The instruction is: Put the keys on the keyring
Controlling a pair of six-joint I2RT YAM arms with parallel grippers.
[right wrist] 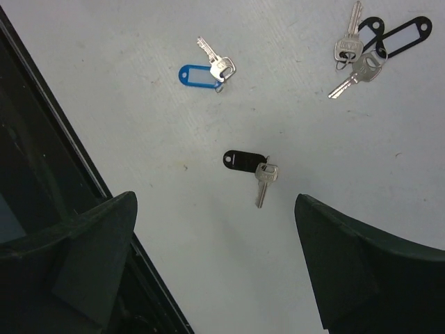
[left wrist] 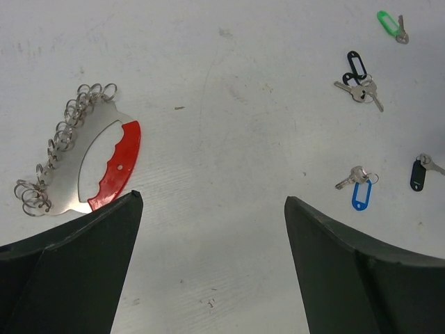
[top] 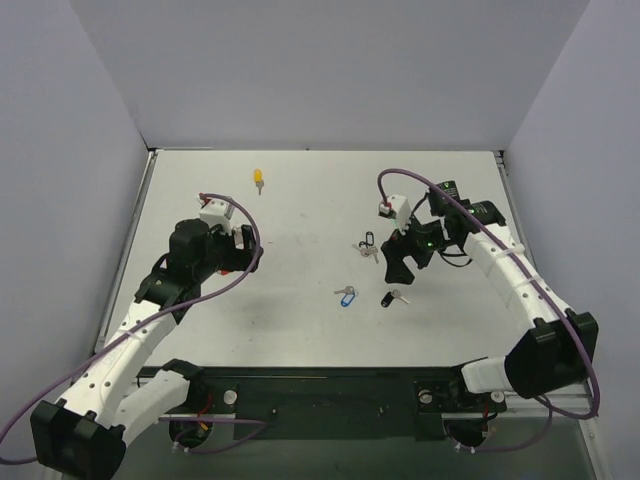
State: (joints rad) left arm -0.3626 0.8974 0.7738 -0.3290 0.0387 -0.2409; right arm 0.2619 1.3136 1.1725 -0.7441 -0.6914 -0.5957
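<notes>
The keyring (left wrist: 119, 158) lies flat on the table (top: 300, 200) just beside our left gripper (left wrist: 212, 200), the keys (left wrist: 360, 89) loose well to its right, none threaded; with both claws wide and empty, we judge the first pick pending: our right gripper (right wrist: 215, 202) must drop onto the black-tagged key (right wrist: 249, 164).

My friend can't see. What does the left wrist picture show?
The keyring, red arc and silver rings, lies left on the white table near the open left gripper. At right lie a green-tagged key, black-tagged keys, a blue-tagged key and another black-tagged key.
</notes>
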